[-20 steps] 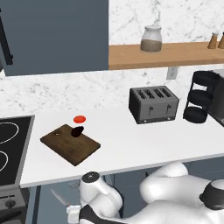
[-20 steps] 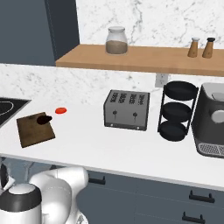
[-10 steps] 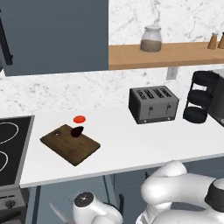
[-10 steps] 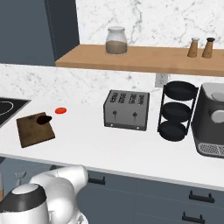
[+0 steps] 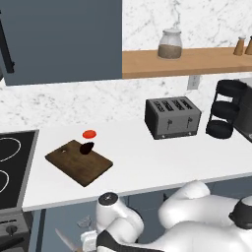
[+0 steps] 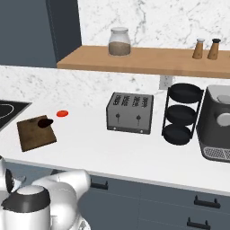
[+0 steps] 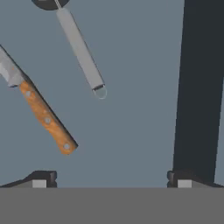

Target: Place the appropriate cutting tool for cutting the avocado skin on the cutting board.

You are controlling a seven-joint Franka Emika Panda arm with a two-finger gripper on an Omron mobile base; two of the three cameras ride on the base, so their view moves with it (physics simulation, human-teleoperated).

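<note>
In the hand view the knife [image 7: 43, 114], with an orange-brown wooden handle and a silver blade running off the upper left, lies on a grey drawer floor. My gripper [image 7: 111, 180] hangs open above it, the handle's end a little above and inside the left fingertip [image 7: 40, 180]. The knife [image 5: 64, 239] also shows low in front of the counter. On the counter lies the dark brown cutting board [image 5: 74, 165] [image 6: 34, 134], and the dark avocado [image 5: 86, 147] [image 6: 45, 121] sits at its far edge.
A shorter all-grey utensil [image 7: 81, 51] with a ring at its end lies beside the knife. A dark drawer wall [image 7: 199, 87] runs along the right. A red disc [image 5: 89, 134], a toaster [image 5: 172, 117], a tiered rack [image 6: 180, 113] and a coffee machine [image 6: 218, 123] stand on the counter.
The arm's wrist has shifted slightly, low in front of the counter. The board, the avocado and the other things on the counter have not moved.
</note>
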